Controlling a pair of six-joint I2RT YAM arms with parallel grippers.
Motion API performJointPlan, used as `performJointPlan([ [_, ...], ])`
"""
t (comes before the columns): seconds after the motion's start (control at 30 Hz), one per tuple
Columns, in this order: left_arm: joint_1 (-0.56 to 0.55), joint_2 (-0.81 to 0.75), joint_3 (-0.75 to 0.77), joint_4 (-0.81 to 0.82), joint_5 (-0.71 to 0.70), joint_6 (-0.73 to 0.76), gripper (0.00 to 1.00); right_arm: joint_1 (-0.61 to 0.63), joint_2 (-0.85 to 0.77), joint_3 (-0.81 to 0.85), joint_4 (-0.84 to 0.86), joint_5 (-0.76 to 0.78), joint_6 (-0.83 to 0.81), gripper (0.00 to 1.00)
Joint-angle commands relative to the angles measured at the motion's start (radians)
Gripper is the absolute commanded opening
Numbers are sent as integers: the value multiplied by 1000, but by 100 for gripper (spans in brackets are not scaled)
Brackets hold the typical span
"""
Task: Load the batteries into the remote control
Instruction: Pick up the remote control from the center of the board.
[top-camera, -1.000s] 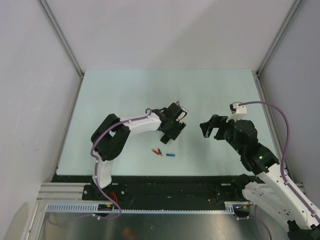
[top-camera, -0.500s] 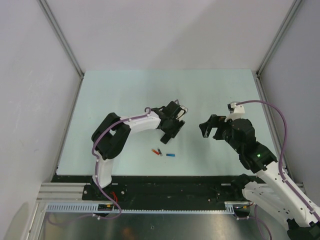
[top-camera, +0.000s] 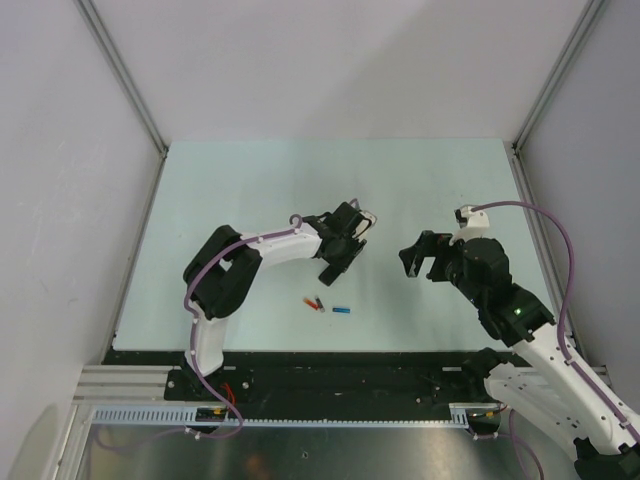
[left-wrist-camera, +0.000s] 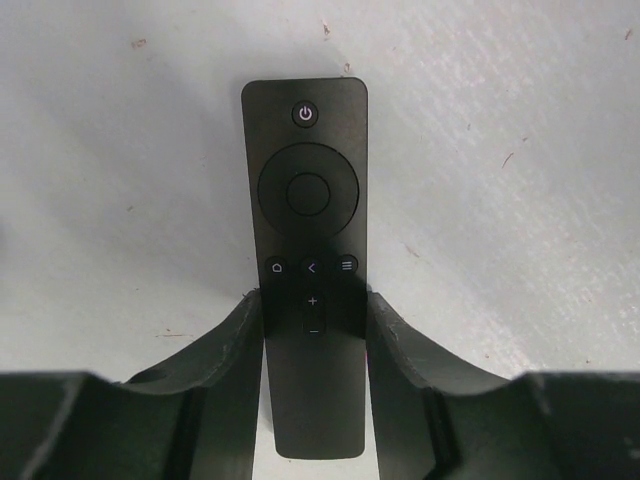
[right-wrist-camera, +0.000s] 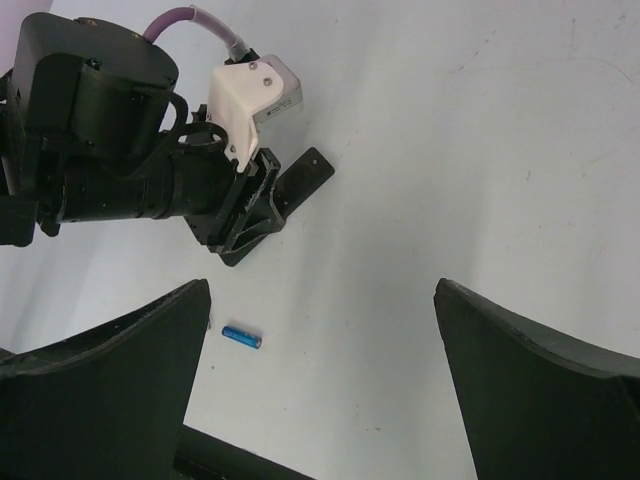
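Top external: pale mint table, grey walls. Black remote control, buttons up, power key at 12 o'clock, clamped in left gripper; right gripper wide, empty.

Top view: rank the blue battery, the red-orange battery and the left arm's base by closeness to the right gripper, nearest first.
1. Blue battery: to the left of the right gripper and closer to the near edge.
2. Red-orange battery: just left of the blue one, so a step farther.
3. Left arm's base: far left, at the near edge.
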Motion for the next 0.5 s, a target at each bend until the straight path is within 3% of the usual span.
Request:
performJointPlan([
  [0.0,7,-25,1,-3,-27,34,31,4,-19,9,7,2,8,100],
  [0.23,27,-194,16,11,68,-26,26,3,-27,9,19,7,42,100],
  [0.4,52,-334,-46,112,194,-109,15,-3,-28,9,28,8,125,100],
  [0.47,64,-422,-86,199,235,-162,5,-11,-34,9,36,1,146,100],
])
